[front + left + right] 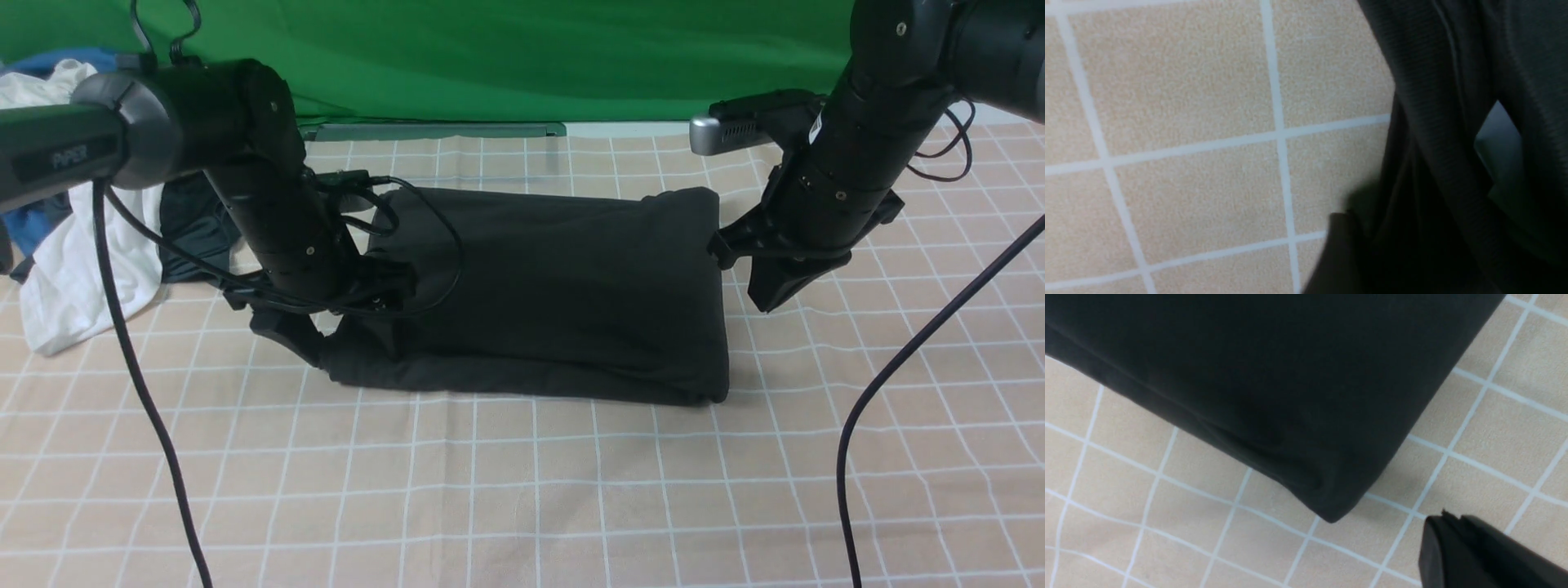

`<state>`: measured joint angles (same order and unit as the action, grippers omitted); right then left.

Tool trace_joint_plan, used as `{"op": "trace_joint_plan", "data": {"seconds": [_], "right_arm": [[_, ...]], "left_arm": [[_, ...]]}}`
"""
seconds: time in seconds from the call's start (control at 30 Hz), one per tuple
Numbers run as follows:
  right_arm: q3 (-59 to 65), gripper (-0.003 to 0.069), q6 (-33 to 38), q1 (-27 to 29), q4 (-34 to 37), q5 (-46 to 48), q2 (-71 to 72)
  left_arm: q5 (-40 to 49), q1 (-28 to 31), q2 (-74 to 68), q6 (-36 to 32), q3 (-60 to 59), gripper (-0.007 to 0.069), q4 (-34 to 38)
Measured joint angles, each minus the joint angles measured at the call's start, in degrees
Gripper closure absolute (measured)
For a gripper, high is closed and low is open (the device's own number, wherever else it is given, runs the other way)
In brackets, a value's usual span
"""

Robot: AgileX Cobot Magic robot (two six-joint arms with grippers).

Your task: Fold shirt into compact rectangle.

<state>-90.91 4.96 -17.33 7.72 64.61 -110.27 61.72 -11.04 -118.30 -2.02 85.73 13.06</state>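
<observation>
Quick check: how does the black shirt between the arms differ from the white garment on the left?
The black shirt lies folded into a roughly rectangular block; the white garment is a loose, crumpled heap. The black shirt sits mid-table, while the white garment is bunched with a blue garment and a dark garment at the left edge. Both rest on the checked tablecloth.

Black shirt (563, 294), a folded rectangle on checked cloth (522, 490) between left arm (277, 220) and right arm (841, 171)
</observation>
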Motion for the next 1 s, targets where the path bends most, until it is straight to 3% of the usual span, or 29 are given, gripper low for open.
{"op": "trace_joint_plan", "data": {"seconds": [0.1, 0.13, 0.2, 0.43, 0.63, 0.73, 0.83, 1.0], "right_arm": [[0.0, 0.0573, -0.01, 0.0, 0.06, -0.17, 0.0], [0.0, 0.057, -0.01, 0.0, 0.06, -0.32, 0.0], [0.0, 0.0568, -0.01, 0.0, 0.06, -0.43, 0.0], [0.0, 0.0566, -0.01, 0.0, 0.06, 1.94, 0.0], [0.0, 0.0521, -0.01, 0.0, 0.06, 4.25, 0.0], [0.0, 0.0459, -0.01, 0.0, 0.52, 4.69, -0.03], [0.0, 0.0337, 1.53, 0.0, 4.37, 4.42, -0.35], [0.0, 0.0195, 3.51, -0.91, 9.98, 1.95, -3.67]], "left_arm": [[0.72, 0.0, 0.0, -0.07, 0.06, 0.0328, 0.38], [1.15, 0.0, 0.15, -0.74, 0.1, 0.0429, 0.64], [1.53, 0.0, 0.51, -1.36, 0.1, 0.0497, 0.64], [6.28, -0.27, 4.84, -0.86, 0.04, 0.0495, 0.53], [7.32, -0.42, 13.07, 1.36, -1.6, 0.0495, 0.58], [7.32, -0.42, 14.82, 2.02, -5.35, 0.0495, -0.54], [5.95, -0.42, 15.49, 2.02, -10.85, 0.0495, -4.54], [0.13, -0.42, 15.49, 2.02, -14.02, 0.0495, -5.73]]}}
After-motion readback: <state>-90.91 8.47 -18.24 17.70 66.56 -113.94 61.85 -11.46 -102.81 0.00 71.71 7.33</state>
